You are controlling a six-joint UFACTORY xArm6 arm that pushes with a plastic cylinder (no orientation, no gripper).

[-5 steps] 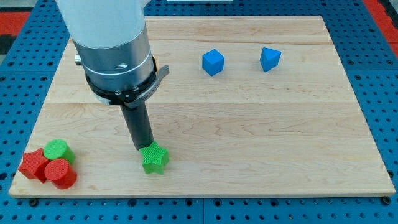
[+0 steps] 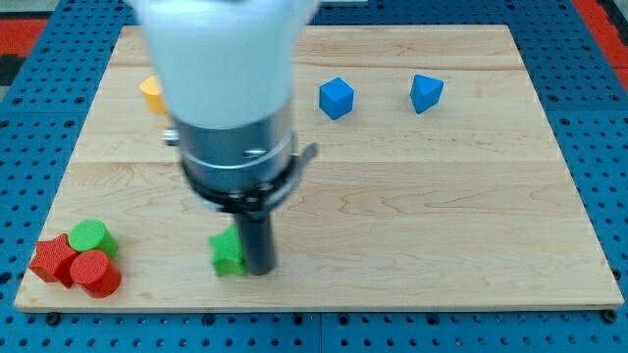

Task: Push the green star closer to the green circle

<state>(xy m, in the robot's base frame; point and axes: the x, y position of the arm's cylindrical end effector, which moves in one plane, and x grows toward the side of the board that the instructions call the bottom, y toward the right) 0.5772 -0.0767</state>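
Observation:
The green star (image 2: 227, 254) lies near the board's bottom edge, left of centre. My tip (image 2: 259, 270) stands right against the star's right side and hides part of it. The green circle (image 2: 90, 236) sits at the bottom left corner, well to the left of the star. It touches a red cylinder (image 2: 95, 274) and a red star (image 2: 54, 260). The arm's wide body covers the board's upper left middle.
A yellow block (image 2: 152, 94) peeks out from behind the arm at the upper left. A blue cube (image 2: 336, 97) and another blue block (image 2: 426, 93) lie at the top right. The board's bottom edge (image 2: 314, 306) runs just below the star.
My tip has moved from the star's upper left around to its right side. The star has slid a little to the left. The yellow block has come into view.

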